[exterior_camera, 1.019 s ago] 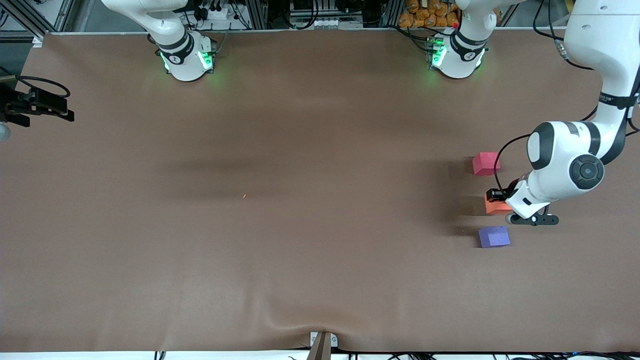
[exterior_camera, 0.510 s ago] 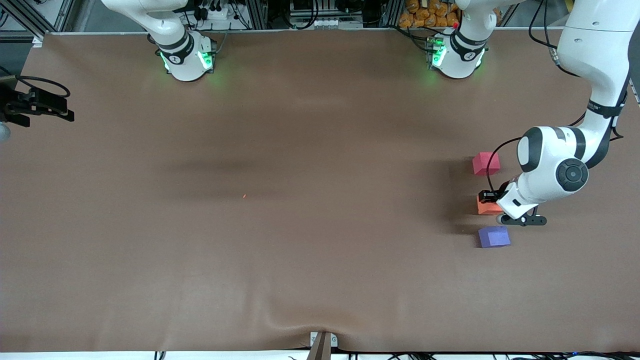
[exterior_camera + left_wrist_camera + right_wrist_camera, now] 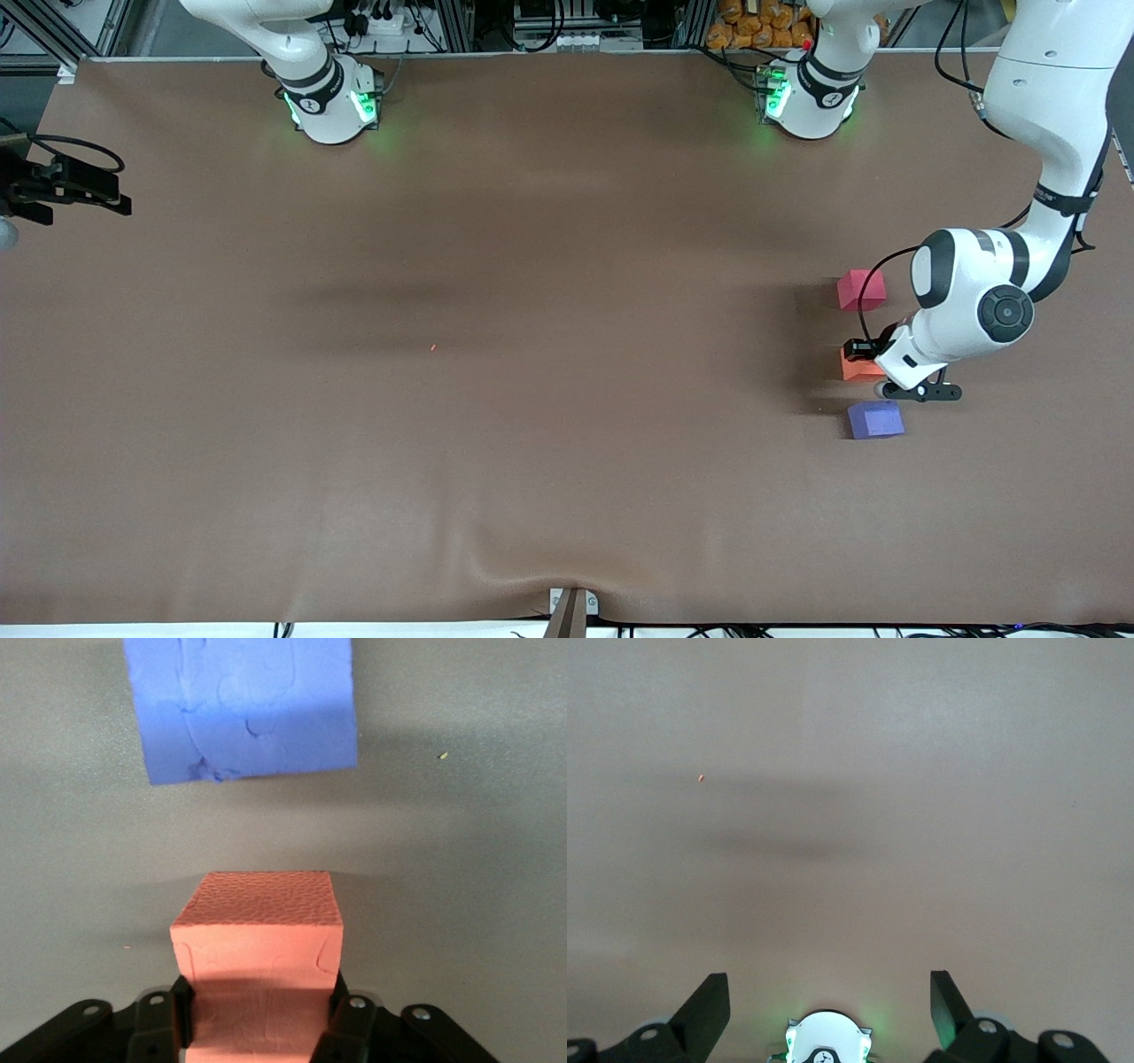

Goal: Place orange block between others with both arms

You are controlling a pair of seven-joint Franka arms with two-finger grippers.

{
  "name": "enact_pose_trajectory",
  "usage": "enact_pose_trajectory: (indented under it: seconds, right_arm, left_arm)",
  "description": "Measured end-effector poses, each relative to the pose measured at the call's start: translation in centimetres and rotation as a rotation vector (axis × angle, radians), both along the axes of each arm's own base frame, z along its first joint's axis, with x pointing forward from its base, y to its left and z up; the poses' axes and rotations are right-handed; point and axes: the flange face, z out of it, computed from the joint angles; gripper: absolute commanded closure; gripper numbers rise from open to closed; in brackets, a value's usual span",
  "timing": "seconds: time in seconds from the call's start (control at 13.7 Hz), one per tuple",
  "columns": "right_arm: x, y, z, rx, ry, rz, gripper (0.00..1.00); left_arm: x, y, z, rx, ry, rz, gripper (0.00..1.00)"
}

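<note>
The orange block point(image 3: 856, 366) sits on the brown table between the others: the red-pink cube point(image 3: 861, 290) is farther from the front camera and the purple-blue cube point(image 3: 875, 419) is nearer. My left gripper point(image 3: 865, 356) reaches down to it from the left arm's end of the table. In the left wrist view the orange block point(image 3: 257, 930) lies between the fingers of the left gripper point(image 3: 261, 1020), which press on its two sides. The purple-blue cube point(image 3: 244, 704) lies just past it with a gap. My right gripper point(image 3: 828, 1010) is open and holds nothing. It waits at the right arm's end of the table point(image 3: 111, 199).
The brown mat point(image 3: 532, 399) has a wrinkle at its front edge near a small bracket point(image 3: 571, 607). A tiny orange speck point(image 3: 432, 347) lies mid-table. The two green-lit bases point(image 3: 332, 102) point(image 3: 806, 97) stand along the edge where the robots are.
The left arm has carried the orange block a little toward the right arm's end, into line with the other two cubes. The right arm has not moved.
</note>
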Motion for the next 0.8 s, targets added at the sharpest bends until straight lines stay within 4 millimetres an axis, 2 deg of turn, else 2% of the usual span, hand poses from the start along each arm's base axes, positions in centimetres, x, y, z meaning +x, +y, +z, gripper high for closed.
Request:
enact_pose_trajectory:
  seconds: [0.29,0.44,0.58,0.8]
  right_arm:
    - [0.0,0.0,0.0,0.0,0.0,0.0,0.0]
    - [0.0,0.0,0.0,0.0,0.0,0.0,0.0]
    - [0.0,0.0,0.0,0.0,0.0,0.0,0.0]
    - [0.0,0.0,0.0,0.0,0.0,0.0,0.0]
  left_arm:
    - [0.6,0.6,0.7,0.001,-0.02,0.011,0.0]
    - [1.5,0.6,2.9,0.006,-0.052,0.01,0.0]
    - [2.6,0.3,6.9,0.016,-0.066,0.003,0.0]
    - [4.2,0.1,15.4,0.037,-0.112,0.001,0.0]
